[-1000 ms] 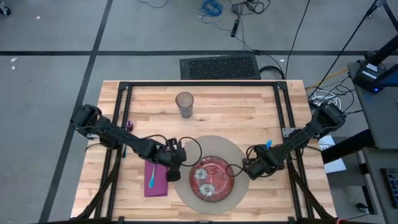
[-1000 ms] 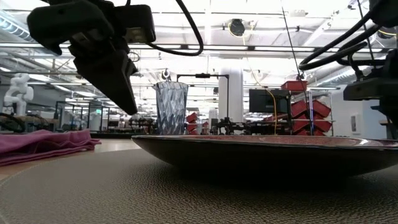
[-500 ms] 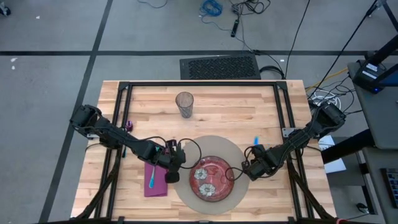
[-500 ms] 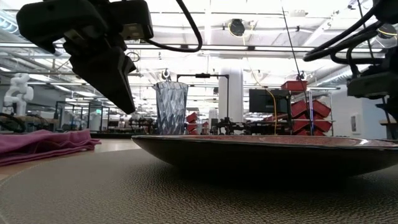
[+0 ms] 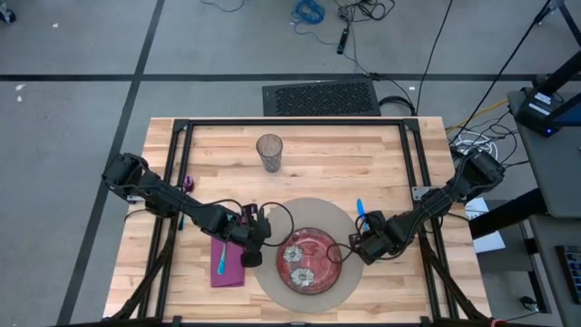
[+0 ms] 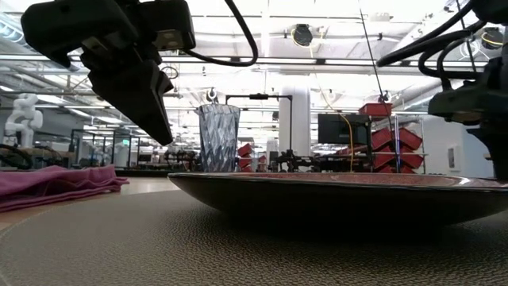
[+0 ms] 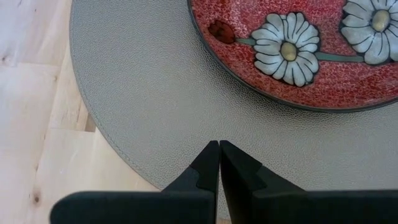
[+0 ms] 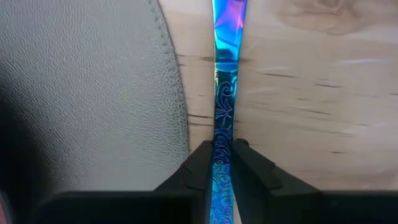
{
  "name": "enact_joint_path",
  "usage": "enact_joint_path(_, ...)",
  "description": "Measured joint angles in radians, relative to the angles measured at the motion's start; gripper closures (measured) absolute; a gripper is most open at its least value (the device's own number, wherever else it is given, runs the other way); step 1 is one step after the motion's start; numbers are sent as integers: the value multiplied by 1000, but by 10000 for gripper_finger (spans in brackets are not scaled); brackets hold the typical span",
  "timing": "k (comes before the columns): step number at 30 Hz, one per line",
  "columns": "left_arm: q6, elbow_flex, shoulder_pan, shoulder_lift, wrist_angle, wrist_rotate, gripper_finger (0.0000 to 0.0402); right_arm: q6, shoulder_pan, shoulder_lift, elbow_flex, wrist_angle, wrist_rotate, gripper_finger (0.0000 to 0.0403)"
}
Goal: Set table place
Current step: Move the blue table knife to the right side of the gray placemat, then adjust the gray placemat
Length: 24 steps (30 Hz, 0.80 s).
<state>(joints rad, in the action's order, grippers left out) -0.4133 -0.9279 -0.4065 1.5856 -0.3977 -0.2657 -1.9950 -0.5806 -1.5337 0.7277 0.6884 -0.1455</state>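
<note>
Left to right: purple napkin point(image 5: 228, 262) carrying a blue utensil point(image 5: 221, 261); left gripper point(image 5: 253, 257), fingers pressed together and empty, above the grey mat's point(image 5: 272, 287) left edge; red daisy-patterned plate point(image 5: 310, 260) on the mat; right gripper point(image 5: 359, 241), clamped on the blue patterned cutlery handle point(image 8: 222, 134), just beside the mat's right edge.

Grey floor point(image 5: 82, 136) with dark tape lines, loose cables point(image 5: 309, 11).
</note>
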Motion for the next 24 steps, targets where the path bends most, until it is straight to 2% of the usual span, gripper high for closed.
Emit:
enact_joint_path(11, -1, 0, -19, 0, -1, 0, 402, -5, 31, -1, 0, -49, 3, 372)
enact_joint_path(24, -2, 0, -24, 0, -2, 0, 402, 22, 30, -1, 0, -63, 2, 323)
